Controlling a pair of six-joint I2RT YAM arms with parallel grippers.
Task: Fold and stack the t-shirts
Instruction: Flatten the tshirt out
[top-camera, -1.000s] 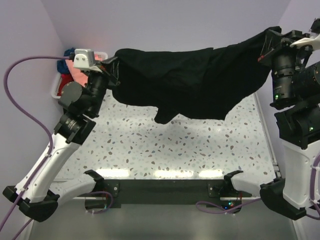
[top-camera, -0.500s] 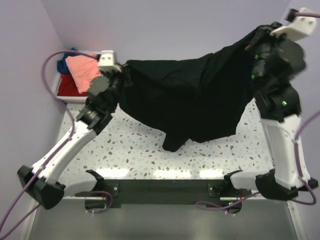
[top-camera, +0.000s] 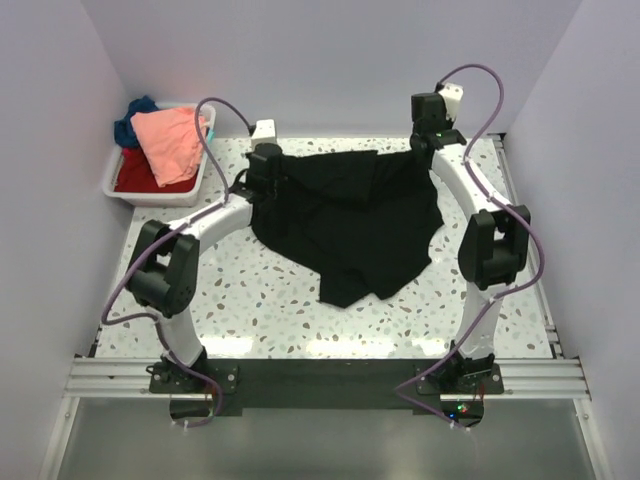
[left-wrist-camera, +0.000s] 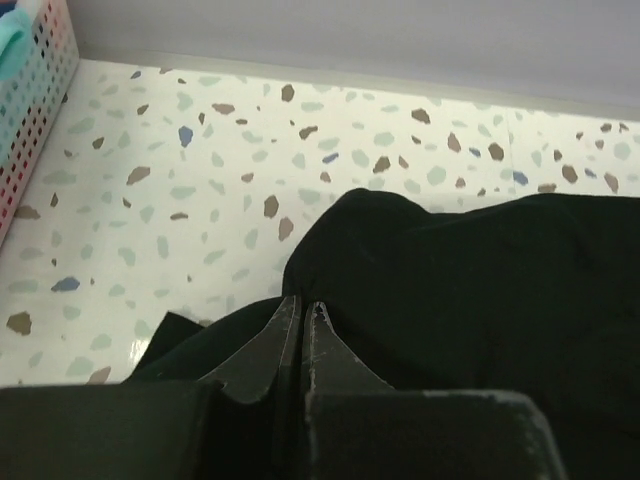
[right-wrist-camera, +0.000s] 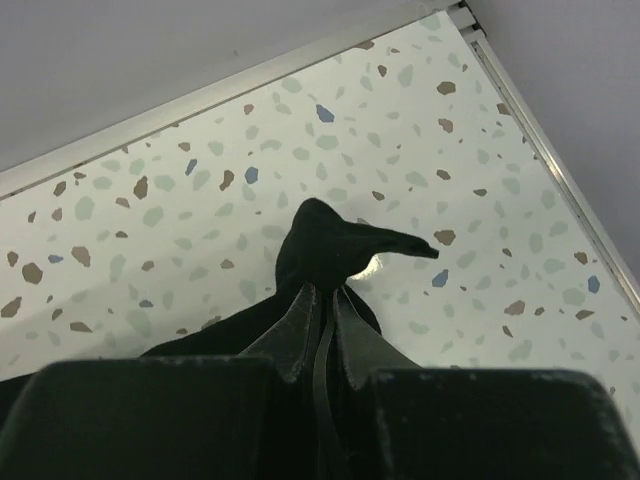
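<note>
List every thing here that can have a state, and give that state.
black t-shirt: unfolded, rumpled on the table, pinched at two far corners.
left claw: shut on the black t-shirt.
right claw: shut on the black t-shirt.
white bin: holds three shirts.
salmon-pink t-shirt: crumpled, on top.
red t-shirt: underneath the salmon-pink one.
dark blue t-shirt: bunched at the far end.

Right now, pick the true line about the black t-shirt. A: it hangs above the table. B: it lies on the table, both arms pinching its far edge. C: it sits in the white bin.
B: the black t-shirt lies on the table, left jaws and right jaws shut on its far edge.
</note>
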